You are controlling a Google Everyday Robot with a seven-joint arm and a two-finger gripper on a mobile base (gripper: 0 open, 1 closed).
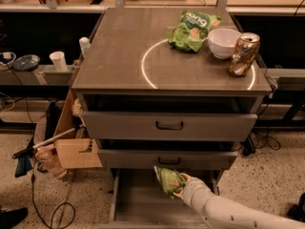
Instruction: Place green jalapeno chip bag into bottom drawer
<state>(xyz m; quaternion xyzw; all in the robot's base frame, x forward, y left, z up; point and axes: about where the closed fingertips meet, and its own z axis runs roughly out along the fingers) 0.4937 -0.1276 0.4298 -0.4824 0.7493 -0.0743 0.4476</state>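
The green jalapeno chip bag [168,180] is a dull olive-green bag held over the open bottom drawer [138,199], just below the front of the middle drawer. My gripper [179,185] comes in from the lower right on a white arm and is shut on the bag's right side. The bag hangs over the back right part of the shallow grey tray, above its floor. The tray's floor shows bare to the left of the bag.
On the cabinet top stand a brighter green chip bag [191,28], a white bowl [224,42] and a crushed can [243,54]. Two wider drawers with black handles [169,125] sit above. A cardboard box [71,142] and cables lie on the floor to the left.
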